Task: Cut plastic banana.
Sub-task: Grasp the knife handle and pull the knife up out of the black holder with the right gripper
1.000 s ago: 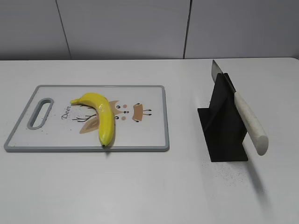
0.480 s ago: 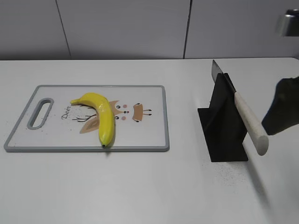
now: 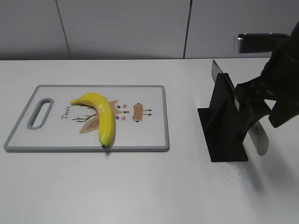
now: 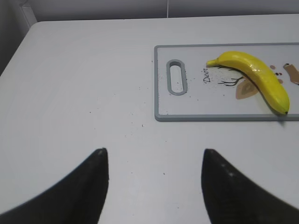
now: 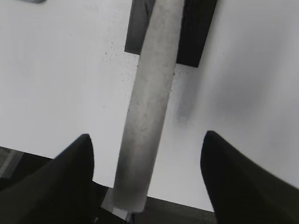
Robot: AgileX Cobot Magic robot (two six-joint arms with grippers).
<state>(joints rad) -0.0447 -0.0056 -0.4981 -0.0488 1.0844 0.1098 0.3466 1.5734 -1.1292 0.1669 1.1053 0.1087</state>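
Observation:
The plastic banana [image 3: 103, 114], bright yellow and whole, lies on the white cutting board [image 3: 149, 135]; it also shows in the left wrist view [image 4: 257, 79] on the board [image 4: 187, 105]. A knife with a pale speckled handle [image 3: 258, 136] rests slanted in a black stand [image 3: 223, 123]. My right gripper [image 3: 254, 109] is open, its fingers either side of the handle [image 5: 149, 93] without touching it. My left gripper [image 4: 154, 156] is open and empty over bare table, left of the board; it is out of the exterior view.
The black stand's base [image 5: 194, 32] sits on the white table right of the board. A grey wall runs behind the table. The table's near edge shows under the right gripper [image 5: 219, 207].
My right arm has come in from the right edge of the exterior view and now reaches over the knife handle. The banana, board and knife have not moved.

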